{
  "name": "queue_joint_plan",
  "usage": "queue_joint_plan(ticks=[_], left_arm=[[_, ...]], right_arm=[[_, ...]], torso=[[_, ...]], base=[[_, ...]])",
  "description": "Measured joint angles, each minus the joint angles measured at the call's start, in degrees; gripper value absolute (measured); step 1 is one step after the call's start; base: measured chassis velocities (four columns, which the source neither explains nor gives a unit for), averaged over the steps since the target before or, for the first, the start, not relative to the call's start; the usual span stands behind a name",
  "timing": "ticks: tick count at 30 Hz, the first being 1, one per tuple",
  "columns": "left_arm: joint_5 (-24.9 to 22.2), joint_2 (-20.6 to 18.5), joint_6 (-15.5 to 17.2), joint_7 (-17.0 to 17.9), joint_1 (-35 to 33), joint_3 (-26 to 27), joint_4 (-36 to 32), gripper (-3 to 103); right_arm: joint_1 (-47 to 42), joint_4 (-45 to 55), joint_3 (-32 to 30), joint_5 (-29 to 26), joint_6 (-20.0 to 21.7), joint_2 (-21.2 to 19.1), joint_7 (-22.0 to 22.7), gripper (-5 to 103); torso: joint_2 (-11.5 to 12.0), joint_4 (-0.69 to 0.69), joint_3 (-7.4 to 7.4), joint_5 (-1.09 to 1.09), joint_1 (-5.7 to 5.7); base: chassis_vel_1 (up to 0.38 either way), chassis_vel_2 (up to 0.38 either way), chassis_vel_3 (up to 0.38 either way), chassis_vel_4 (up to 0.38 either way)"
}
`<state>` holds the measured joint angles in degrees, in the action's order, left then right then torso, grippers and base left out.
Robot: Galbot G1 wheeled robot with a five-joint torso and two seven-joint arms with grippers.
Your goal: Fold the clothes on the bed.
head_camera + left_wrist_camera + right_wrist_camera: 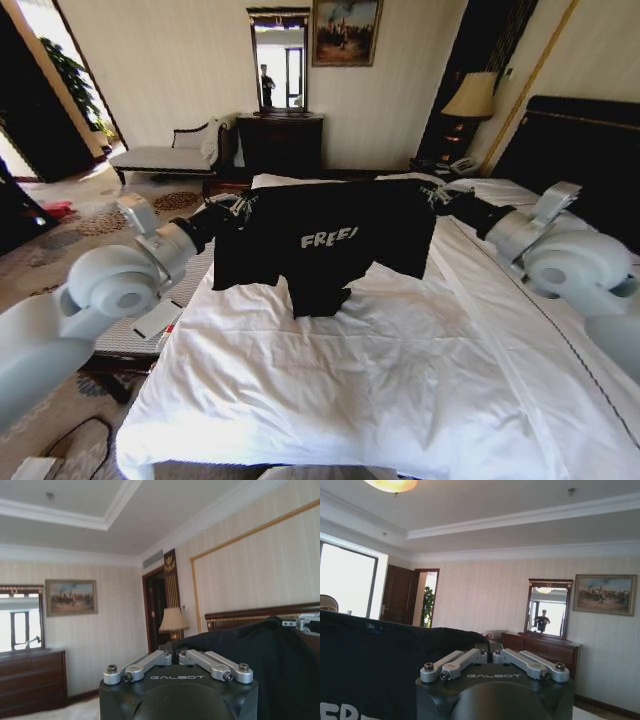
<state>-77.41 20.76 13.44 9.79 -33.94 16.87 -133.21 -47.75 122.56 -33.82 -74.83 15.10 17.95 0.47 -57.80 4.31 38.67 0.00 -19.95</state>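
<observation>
Your left gripper (236, 210) and right gripper (437, 195) pinched the black "FREE" T-shirt (330, 240) stretched above the bed (400, 400)

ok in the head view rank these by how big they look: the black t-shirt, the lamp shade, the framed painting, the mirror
Largest to smallest in the head view:
1. black T-shirt, held up over the bed, much nearer the camera
2. mirror
3. framed painting
4. lamp shade
Mirror and painting look close; only the painting is cut by the top edge.

Daylight floods from the doorway (25, 90) and window (345, 587), blown out; lamp (470, 96) glows warm; head view bends at edges; wrist views soft.
</observation>
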Motion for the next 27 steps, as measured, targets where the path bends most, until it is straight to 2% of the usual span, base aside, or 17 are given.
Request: queue_joint_plan(ticks=[1,4,5,8,9,13,14,15,18,21,25,26,27], left_arm=[[0.0,0.0,0.0,0.0,0.0,0.0,0.0,1],[-3.05,-2.72,0.06,0.12,-6.68,10.06,-3.38,1],[-3.05,-2.72,0.06,0.12,-6.68,10.06,-3.38,1],[-9.51,-4.63,0.71,1.57,-12.8,21.24,-7.19,1],[-9.51,-4.63,0.71,1.57,-12.8,21.24,-7.19,1],[-17.77,-5.94,1.76,5.02,-13.91,30.24,-10.29,1],[-19.83,-6.49,1.98,5.6,-14.08,31.99,-10.54,1],[-19.83,-6.49,1.98,5.6,-14.08,31.99,-10.54,1],[-26.62,-8.06,2.61,7.38,-14.03,37.14,-10.64,1],[-30.31,-8.46,3.04,8.37,-14.23,40.12,-10.63,1],[-37.4,-7.89,4.69,10.73,-15.65,46.22,-10.48,1],[-37.4,-7.89,4.69,10.73,-15.65,46.22,-10.48,1],[-38.68,-7.55,5.1,11.44,-15.88,47.37,-10.45,1]], right_arm=[[0.0,0.0,0.0,0.0,0.0,0.0,0.0,0],[-0.54,3.24,-5.17,-6.61,3.91,-1.07,3.97,0],[-0.54,3.24,-5.17,-6.61,3.91,-1.07,3.97,0],[-2.2,7.37,-12.5,-19.23,9.46,-1.6,11.46,0],[-2.2,7.37,-12.5,-19.23,9.46,-1.6,11.46,0],[-3.43,10.73,-20.35,-29.11,12.9,-1.37,17.64,0],[-3.56,11.35,-22.05,-30.69,13.59,-1.67,18.75,0],[-3.56,11.35,-22.05,-30.69,13.59,-1.67,18.75,0],[-3.04,13.42,-26.51,-37.48,16.28,-3.4,24.47,0],[-3.11,14.91,-29.03,-40.06,17.89,-3.91,27.91,0],[-7.28,17.89,-39.46,-46.53,22.01,-4.33,33.72,0],[-7.28,17.89,-39.46,-46.53,22.01,-4.33,33.72,0],[-8.68,18.88,-42.35,-48.86,23.47,-4.53,35.89,0]], torso=[[0.0,0.0,0.0,0.0,0.0],[0.01,0.0,0.01,0.0,-0.02],[0.01,0.0,0.01,0.0,-0.02],[0.01,-0.01,0.0,-0.01,-0.01],[0.01,-0.01,0.0,-0.01,-0.01],[0.01,0.01,0.0,0.0,0.0],[0.01,0.0,0.0,0.01,-0.01],[0.01,0.0,0.0,0.01,-0.01],[0.01,0.02,0.01,0.01,-0.01],[0.01,0.01,0.01,0.0,-0.01],[0.0,-0.01,0.0,-0.01,-0.01],[0.0,-0.01,0.0,-0.01,-0.01],[0.01,0.01,0.0,-0.01,-0.01]], base=[[0.0,0.0,0.0,0.0],[0.0,0.0,0.0,0.0],[0.0,0.0,0.0,0.0],[0.0,0.0,0.0,0.0],[0.0,0.0,0.0,0.0],[0.0,0.0,0.0,0.0],[0.0,0.0,0.0,0.0],[0.0,0.0,0.0,0.0],[0.0,0.0,0.0,0.0],[0.0,0.0,0.0,0.0],[0.0,0.0,0.0,0.0],[0.0,0.0,0.0,0.0],[0.0,0.0,0.0,0.0]])
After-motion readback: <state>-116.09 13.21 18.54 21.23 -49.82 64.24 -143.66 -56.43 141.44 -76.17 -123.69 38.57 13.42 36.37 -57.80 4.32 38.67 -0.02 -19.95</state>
